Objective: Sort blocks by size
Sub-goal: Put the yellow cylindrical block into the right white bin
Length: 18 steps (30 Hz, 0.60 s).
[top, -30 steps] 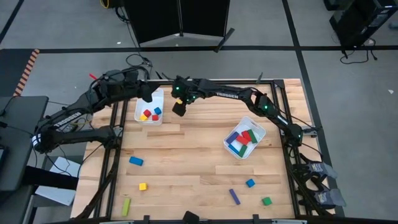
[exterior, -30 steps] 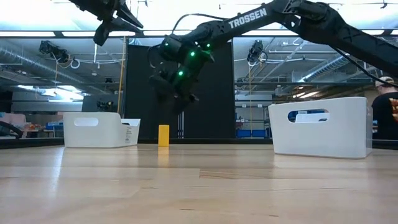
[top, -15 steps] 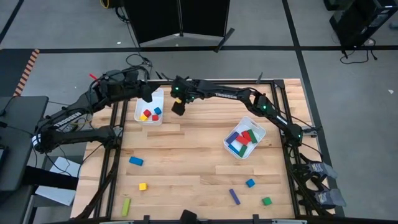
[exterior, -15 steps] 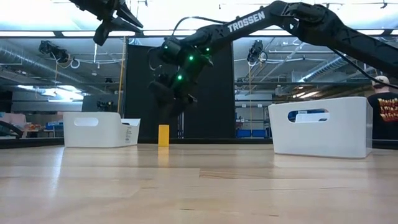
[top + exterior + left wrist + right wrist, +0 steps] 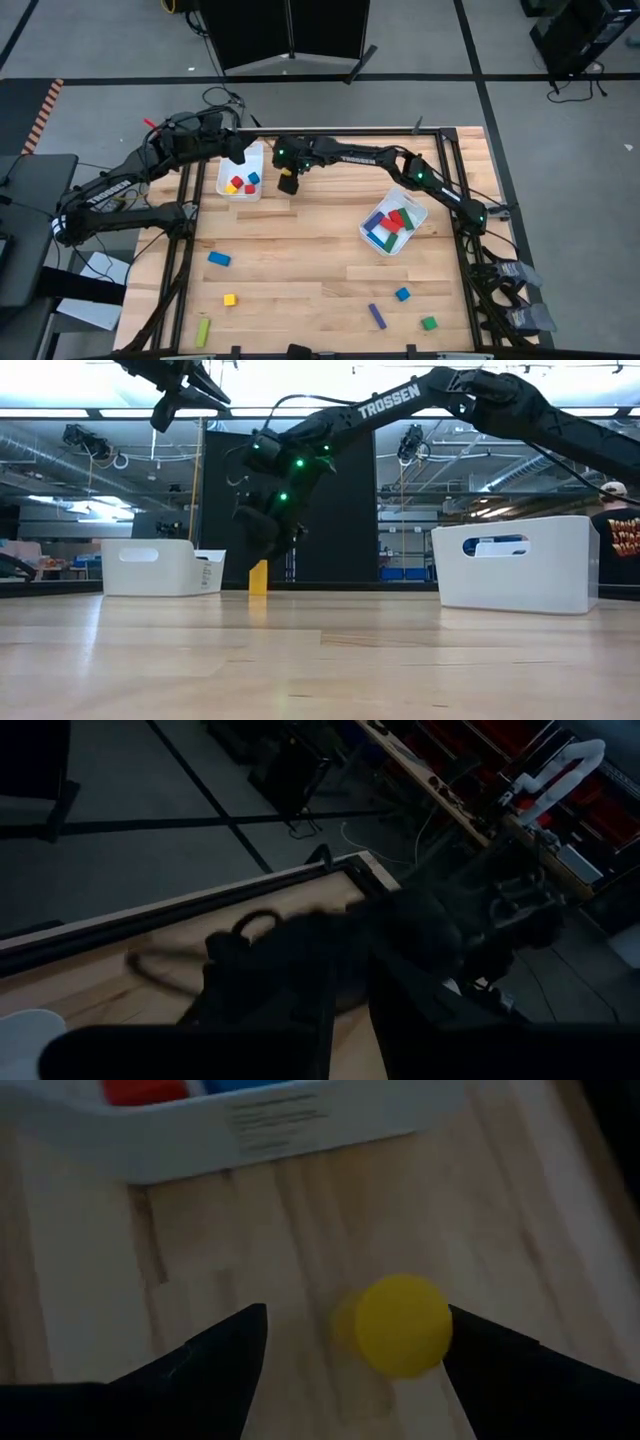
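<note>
A yellow block [image 5: 400,1325] stands upright on its end on the table, just right of the left white bin [image 5: 240,172]; it also shows in the low view [image 5: 259,577]. My right gripper [image 5: 355,1315] is open and low over this block, one finger on each side, and I see no touch. In the high view my right gripper [image 5: 288,180] covers most of the block. My left gripper [image 5: 185,400] is nearly closed, high above the left bin. Other blocks lie loose on the near half of the table.
The left bin holds red, yellow and blue cubes [image 5: 238,183]. The right white bin [image 5: 393,222] holds blue, red and green bars. Loose on the table: a blue block [image 5: 218,259], a yellow cube [image 5: 229,299], a yellow-green bar [image 5: 203,331], a purple bar [image 5: 377,316], a blue cube [image 5: 402,294] and a green cube [image 5: 428,323].
My right gripper has come down and a little toward the table's left edge, onto the standing yellow block, which has shifted slightly to the left.
</note>
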Motion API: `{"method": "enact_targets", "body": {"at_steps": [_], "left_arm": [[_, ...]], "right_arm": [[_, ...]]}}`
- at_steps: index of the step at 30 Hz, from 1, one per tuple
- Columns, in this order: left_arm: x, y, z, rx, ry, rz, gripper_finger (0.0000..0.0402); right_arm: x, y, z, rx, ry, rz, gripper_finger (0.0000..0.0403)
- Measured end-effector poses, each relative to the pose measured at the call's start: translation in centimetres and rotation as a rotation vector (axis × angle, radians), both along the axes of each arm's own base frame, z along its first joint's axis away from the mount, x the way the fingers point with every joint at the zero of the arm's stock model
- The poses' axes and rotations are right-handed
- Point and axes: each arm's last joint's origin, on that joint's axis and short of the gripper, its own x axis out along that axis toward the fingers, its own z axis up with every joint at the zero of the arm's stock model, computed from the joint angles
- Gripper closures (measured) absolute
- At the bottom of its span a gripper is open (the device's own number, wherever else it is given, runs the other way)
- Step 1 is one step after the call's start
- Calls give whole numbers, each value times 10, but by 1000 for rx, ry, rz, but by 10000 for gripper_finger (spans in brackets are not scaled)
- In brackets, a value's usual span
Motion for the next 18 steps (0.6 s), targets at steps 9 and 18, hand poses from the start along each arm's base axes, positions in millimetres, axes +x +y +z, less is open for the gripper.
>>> {"method": "enact_targets", "body": {"at_steps": [9,18], "left_arm": [[0,0,1,0,-6,0,334],[0,0,1,0,-6,0,334]], "right_arm": [[1,1,1,-39,4,0,116],[-1,3,0,-68,42,70,136]]}}
